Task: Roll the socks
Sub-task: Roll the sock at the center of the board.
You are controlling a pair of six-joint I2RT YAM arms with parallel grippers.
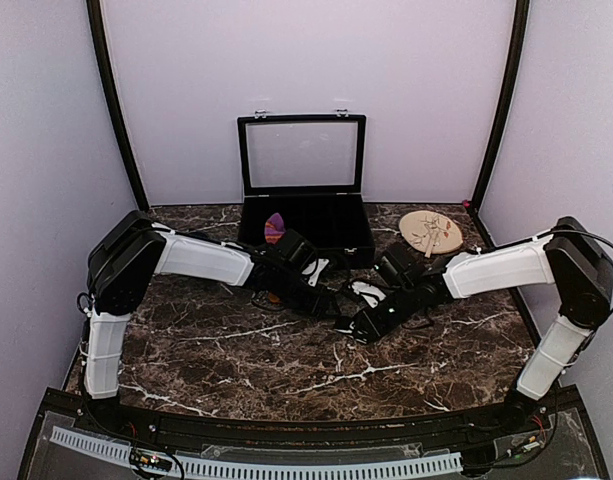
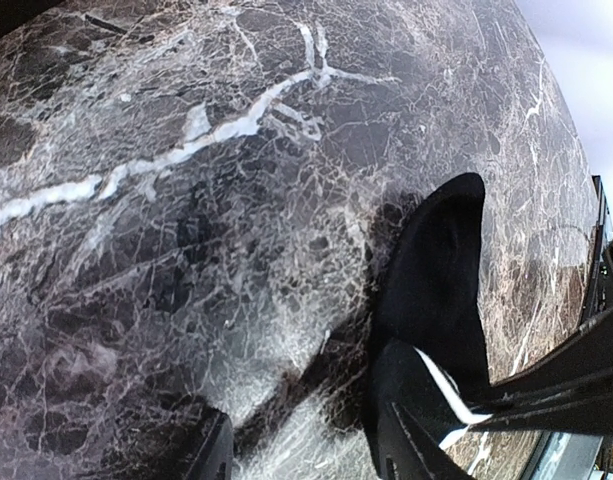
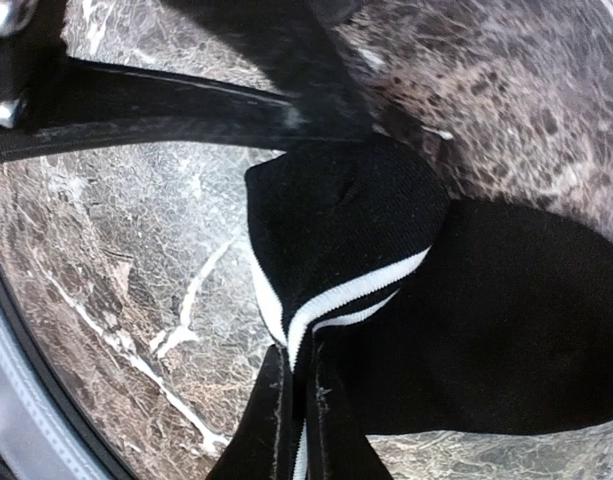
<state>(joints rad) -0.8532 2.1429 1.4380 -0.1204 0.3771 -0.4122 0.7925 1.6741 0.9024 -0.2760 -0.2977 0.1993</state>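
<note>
The black sock with white stripes (image 1: 367, 291) lies mid-table between both arms. My right gripper (image 3: 304, 365) is shut on its striped cuff (image 3: 336, 295), and the sock's body (image 3: 506, 320) spreads to the right on the marble. My left gripper (image 2: 306, 400) is open, with bare marble between its jaws. Its right finger (image 2: 416, 420) rests against the black sock's end (image 2: 436, 265). A purple and orange piece of the other sock (image 1: 275, 228) shows behind the left wrist, by the box; the arm hides the rest of it.
A black box (image 1: 254, 212) with its glass lid up stands at the back centre. A round wooden plate (image 1: 431, 232) lies at the back right. Walls close in both sides, and a white rail (image 1: 256, 465) runs along the near edge.
</note>
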